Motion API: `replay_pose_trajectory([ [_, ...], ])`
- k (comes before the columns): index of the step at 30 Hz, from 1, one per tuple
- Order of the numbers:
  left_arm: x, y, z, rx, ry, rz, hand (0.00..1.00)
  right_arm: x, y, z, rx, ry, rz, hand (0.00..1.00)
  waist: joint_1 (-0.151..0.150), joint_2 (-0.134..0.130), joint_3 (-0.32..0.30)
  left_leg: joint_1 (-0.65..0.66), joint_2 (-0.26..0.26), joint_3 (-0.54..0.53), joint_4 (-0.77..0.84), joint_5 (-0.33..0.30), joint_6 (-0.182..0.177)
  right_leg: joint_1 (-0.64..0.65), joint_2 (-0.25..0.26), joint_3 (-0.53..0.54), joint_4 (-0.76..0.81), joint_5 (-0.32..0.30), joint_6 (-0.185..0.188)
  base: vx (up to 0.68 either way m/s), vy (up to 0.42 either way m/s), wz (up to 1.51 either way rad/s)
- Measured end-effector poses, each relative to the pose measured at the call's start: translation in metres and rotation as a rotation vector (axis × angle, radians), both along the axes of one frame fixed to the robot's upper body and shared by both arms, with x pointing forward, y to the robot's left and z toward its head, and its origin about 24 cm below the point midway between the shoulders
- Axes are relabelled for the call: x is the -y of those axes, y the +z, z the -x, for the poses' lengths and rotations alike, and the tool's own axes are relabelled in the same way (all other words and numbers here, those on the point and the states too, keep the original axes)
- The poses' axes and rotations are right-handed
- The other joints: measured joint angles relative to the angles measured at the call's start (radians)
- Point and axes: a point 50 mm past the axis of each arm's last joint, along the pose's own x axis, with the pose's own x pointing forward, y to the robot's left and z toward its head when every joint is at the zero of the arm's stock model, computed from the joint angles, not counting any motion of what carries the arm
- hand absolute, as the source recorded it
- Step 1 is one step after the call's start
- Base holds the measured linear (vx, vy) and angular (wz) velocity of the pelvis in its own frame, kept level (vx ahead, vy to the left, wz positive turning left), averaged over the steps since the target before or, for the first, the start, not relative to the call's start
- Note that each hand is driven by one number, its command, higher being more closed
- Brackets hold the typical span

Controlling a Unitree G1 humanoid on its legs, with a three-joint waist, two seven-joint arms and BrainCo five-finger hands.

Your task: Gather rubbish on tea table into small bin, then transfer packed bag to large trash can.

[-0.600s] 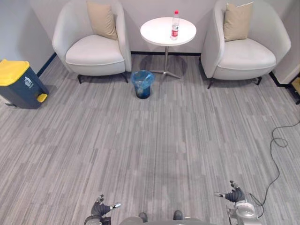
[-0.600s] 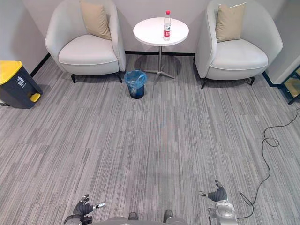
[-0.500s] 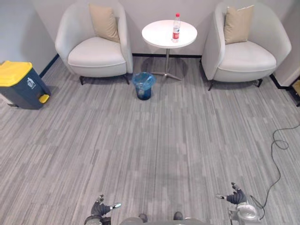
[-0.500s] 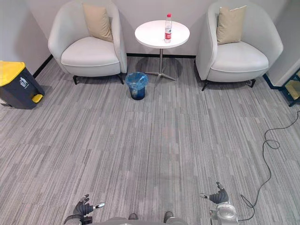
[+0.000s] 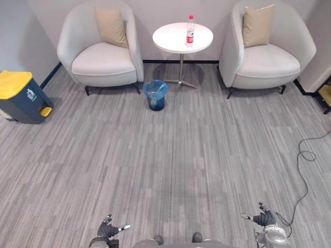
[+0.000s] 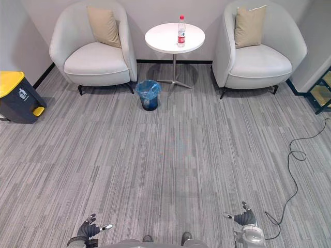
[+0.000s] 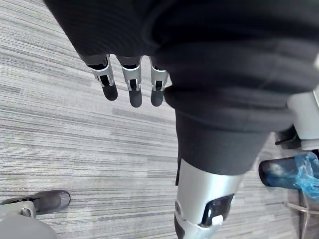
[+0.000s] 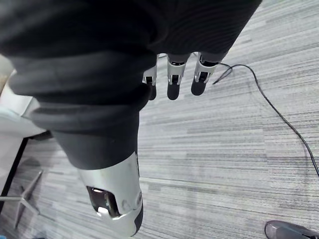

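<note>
A clear plastic bottle [image 5: 190, 30] with a red cap and label stands on the round white tea table [image 5: 173, 39] at the far wall. On the floor left of the table's foot sits the small bin [image 5: 156, 94] lined with a blue bag; it also shows in the left wrist view [image 7: 294, 173]. The large trash can [image 5: 18, 96], dark grey with a yellow lid, stands at the far left. My left hand [image 5: 108, 230] and right hand [image 5: 264, 218] hang low at the near edge, far from the table, fingers relaxed and holding nothing.
Two pale armchairs flank the table, the left one [image 5: 101, 51] and the right one [image 5: 266, 47], each with a beige cushion. Wide grey striped carpet lies between me and the furniture.
The whole picture has shifted slightly, so the camera moved. Both hands sit about as low as before at the near edge. Bottle, bins and chairs stay where they were.
</note>
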Motion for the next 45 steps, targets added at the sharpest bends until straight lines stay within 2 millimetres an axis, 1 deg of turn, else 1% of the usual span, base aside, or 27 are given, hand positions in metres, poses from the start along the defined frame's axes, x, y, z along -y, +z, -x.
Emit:
replay_pose_trajectory([
  [5, 0.0, 0.002, -0.003, 0.014, -0.003, -0.003, 0.0, -0.002, 0.002, -0.008, 0.023, -0.007, -0.004, 0.0, 0.0, 0.001, 0.005, -0.028, 0.012, 0.027, 0.026, -0.022, 0.021, -0.032, 0.011, 0.021, 0.009, -0.002, 0.003, 0.02, -0.009, -0.17],
  [8, 0.0, 0.004, -0.007, 0.031, -0.008, -0.005, 0.0, -0.002, 0.005, -0.015, 0.044, -0.02, 0.003, 0.0, 0.002, 0.01, 0.024, -0.056, 0.021, 0.041, 0.088, -0.067, 0.032, -0.069, 0.011, 0.031, 0.084, -0.047, 0.005, 0.04, 0.005, -0.16],
  [11, -0.001, 0.007, -0.011, 0.052, -0.013, -0.012, 0.0, -0.002, 0.004, -0.015, 0.04, -0.042, -0.007, 0.0, 0.006, -0.001, 0.044, -0.076, 0.015, 0.047, 0.181, -0.137, 0.047, -0.174, -0.029, 0.016, 0.344, -0.183, 0.06, 0.06, 0.029, -0.09],
  [13, -0.003, 0.007, -0.011, 0.051, -0.014, -0.018, 0.0, -0.003, 0.004, -0.018, 0.044, -0.038, -0.012, 0.0, 0.01, -0.005, 0.054, -0.082, 0.013, 0.058, 0.217, -0.174, 0.055, -0.251, -0.066, -0.043, 0.516, -0.203, 0.07, 0.1, 0.041, -0.17],
  [14, -0.008, 0.01, -0.014, 0.055, -0.031, -0.039, 0.0, -0.007, 0.005, -0.025, 0.067, -0.047, -0.033, 0.0, 0.0, -0.01, 0.079, -0.054, 0.006, 0.054, 0.227, -0.198, 0.071, -0.345, -0.13, -0.103, 0.746, -0.207, 0.095, 0.14, 0.029, 0.05],
  [15, -0.011, 0.012, -0.017, 0.06, -0.04, -0.051, 0.0, -0.009, 0.004, -0.025, 0.067, -0.048, -0.039, 0.0, -0.004, -0.011, 0.087, -0.034, 0.006, 0.051, 0.224, -0.204, 0.072, -0.358, -0.146, -0.125, 0.768, -0.224, 0.089, 0.28, 0.007, 0.0],
  [18, -0.019, 0.017, -0.026, 0.084, -0.038, -0.089, 0.0, -0.013, 0.004, -0.027, 0.059, -0.018, -0.042, 0.0, -0.004, -0.006, 0.1, 0.03, 0.031, 0.046, 0.178, -0.213, 0.058, -0.423, -0.162, -0.217, 0.601, -0.221, 0.055, 0.28, -0.038, 0.11],
  [19, -0.019, 0.02, -0.035, 0.108, -0.043, -0.092, 0.0, -0.013, 0.004, -0.029, 0.064, -0.021, -0.043, 0.0, -0.006, 0.01, 0.116, 0.051, 0.048, 0.035, 0.152, -0.21, 0.046, -0.447, -0.153, -0.242, 0.48, -0.166, 0.049, 0.38, -0.133, 0.38],
  [21, -0.018, 0.023, -0.043, 0.132, -0.044, -0.087, 0.0, -0.012, 0.006, -0.033, 0.075, -0.02, -0.041, 0.0, -0.023, -0.005, 0.124, 0.088, 0.068, 0.013, 0.116, -0.203, 0.015, -0.448, -0.139, -0.268, 0.297, -0.014, 0.042, 0.42, -0.181, 0.48],
  [22, -0.015, 0.023, -0.046, 0.138, -0.047, -0.08, 0.0, -0.011, 0.008, -0.035, 0.082, -0.021, -0.035, 0.0, -0.033, -0.001, 0.125, 0.106, 0.087, -0.003, 0.104, -0.204, -0.014, -0.447, -0.133, -0.268, 0.305, 0.089, -0.022, 0.46, -0.231, 0.33],
  [23, -0.012, 0.023, -0.049, 0.145, -0.048, -0.073, 0.0, -0.01, 0.012, -0.041, 0.099, -0.021, -0.03, 0.0, -0.034, 0.009, 0.127, 0.103, 0.115, -0.01, 0.121, -0.19, -0.044, -0.473, -0.125, -0.272, 0.389, 0.021, -0.061, 0.56, -0.31, 0.21],
  [24, -0.012, 0.024, -0.049, 0.147, -0.048, -0.073, 0.0, -0.01, 0.013, -0.043, 0.11, -0.021, -0.032, 0.0, -0.033, 0.009, 0.127, 0.097, 0.121, -0.014, 0.145, -0.182, -0.058, -0.483, -0.127, -0.273, 0.428, -0.014, -0.071, 0.58, -0.338, 0.04],
  [26, -0.01, 0.023, -0.05, 0.151, -0.043, -0.064, 0.0, -0.01, 0.015, -0.045, 0.127, -0.027, -0.037, 0.0, -0.034, 0.02, 0.127, 0.041, 0.168, -0.015, 0.337, -0.159, -0.095, -0.448, -0.111, -0.299, 0.484, -0.103, -0.085, 0.41, -0.249, 0.13],
  [27, -0.009, 0.023, -0.049, 0.151, -0.039, -0.058, 0.0, -0.011, 0.013, -0.043, 0.122, -0.033, -0.041, 0.0, -0.031, 0.03, 0.128, -0.038, 0.221, -0.016, 0.551, -0.086, -0.11, -0.384, -0.077, -0.315, 0.459, -0.137, -0.093, 0.52, -0.314, 0.15],
  [28, -0.009, 0.022, -0.047, 0.149, -0.04, -0.055, 0.0, -0.012, 0.013, -0.042, 0.119, -0.028, -0.037, 0.0, -0.024, 0.038, 0.131, -0.143, 0.291, -0.018, 0.805, -0.007, -0.103, -0.294, -0.027, -0.326, 0.383, -0.144, -0.097, 0.62, -0.36, 0.05],
  [29, -0.009, 0.022, -0.046, 0.149, -0.04, -0.056, 0.0, -0.014, 0.013, -0.044, 0.119, -0.018, -0.035, 0.0, -0.019, 0.039, 0.132, -0.193, 0.315, -0.014, 0.922, -0.025, -0.088, -0.25, -0.001, -0.323, 0.343, -0.144, -0.098, 0.61, -0.307, -0.21],
  [30, -0.008, 0.024, -0.047, 0.159, -0.042, -0.055, 0.0, -0.018, 0.012, -0.044, 0.127, -0.016, -0.046, 0.0, 0.003, 0.023, 0.14, -0.297, 0.321, -0.014, 1.097, -0.062, -0.035, -0.147, 0.028, -0.308, 0.259, -0.144, -0.101, 0.48, -0.202, -0.27],
  [33, -0.005, 0.031, -0.056, 0.213, -0.051, -0.052, 0.0, -0.022, 0.013, -0.049, 0.151, -0.044, -0.066, 0.0, 0.037, -0.01, 0.154, -0.46, 0.259, 0.043, 1.031, -0.09, -0.006, -0.022, 0.037, -0.275, 0.145, -0.146, -0.097, 0.46, -0.149, -0.28],
  [36, -0.004, 0.032, -0.056, 0.226, -0.036, -0.044, 0.0, -0.023, 0.018, -0.06, 0.178, -0.044, -0.071, 0.0, 0.084, -0.018, 0.161, -0.548, 0.155, 0.06, 0.631, -0.08, -0.012, 0.039, 0.028, -0.217, 0.093, -0.166, -0.066, 0.47, 0.025, -0.58],
  [38, -0.001, 0.028, -0.046, 0.214, 0.021, -0.016, 0.0, -0.023, 0.016, -0.059, 0.169, -0.046, -0.073, 0.0, 0.113, -0.004, 0.157, -0.517, 0.098, 0.04, 0.249, 0.014, -0.051, 0.11, 0.034, -0.162, 0.072, -0.216, -0.025, 0.59, 0.196, -0.81],
  [39, -0.001, 0.025, -0.038, 0.194, 0.034, -0.01, 0.0, -0.024, 0.014, -0.056, 0.158, -0.046, -0.074, 0.0, 0.129, 0.002, 0.152, -0.512, 0.099, 0.022, 0.213, 0.061, -0.017, 0.15, 0.045, -0.139, 0.07, -0.25, -0.012, 0.59, 0.243, -0.75],
  [40, -0.007, 0.023, -0.03, 0.177, 0.056, -0.021, 0.0, -0.034, 0.008, -0.052, 0.14, -0.039, -0.098, 0.0, 0.138, -0.03, 0.136, -0.525, 0.08, 0.003, 0.306, 0.106, 0.041, 0.18, 0.019, -0.116, 0.086, -0.295, 0.007, 0.65, 0.205, -0.52],
  [41, -0.012, 0.023, -0.027, 0.168, 0.076, -0.029, 0.0, -0.042, 0.001, -0.045, 0.113, -0.028, -0.117, 0.0, 0.138, -0.084, 0.111, -0.554, 0.054, 0.019, 0.4, 0.053, 0.08, 0.174, -0.031, -0.102, 0.148, -0.335, 0.053, 0.68, 0.178, -0.28],
  [42, -0.01, 0.023, -0.029, 0.169, 0.075, -0.025, 0.0, -0.045, 0.0, -0.045, 0.106, -0.02, -0.119, 0.0, 0.138, -0.097, 0.111, -0.556, 0.05, 0.028, 0.441, 0.008, 0.084, 0.142, -0.054, -0.097, 0.235, -0.35, 0.067, 0.67, 0.17, -0.13],
  [43, -0.006, 0.022, -0.029, 0.166, 0.066, -0.014, 0.0, -0.048, -0.002, -0.047, 0.094, -0.009, -0.124, 0.0, 0.135, -0.097, 0.111, -0.539, 0.047, 0.03, 0.492, -0.052, 0.096, 0.044, -0.091, -0.065, 0.494, -0.338, 0.1, 0.63, 0.202, -0.07],
  [44, -0.006, 0.021, -0.029, 0.161, 0.062, -0.013, 0.0, -0.051, -0.003, -0.047, 0.087, -0.006, -0.131, 0.0, 0.13, -0.098, 0.112, -0.509, 0.04, 0.03, 0.509, -0.089, 0.11, -0.032, -0.121, -0.036, 0.707, -0.28, 0.177, 0.59, 0.208, 0.01],
  [45, -0.006, 0.022, -0.031, 0.164, 0.049, -0.017, 0.0, -0.053, -0.005, -0.046, 0.078, -0.004, -0.135, 0.0, 0.124, -0.097, 0.114, -0.47, 0.031, 0.03, 0.521, -0.13, 0.123, -0.099, -0.141, -0.01, 0.89, -0.26, 0.217, 0.61, 0.165, 0.18],
])
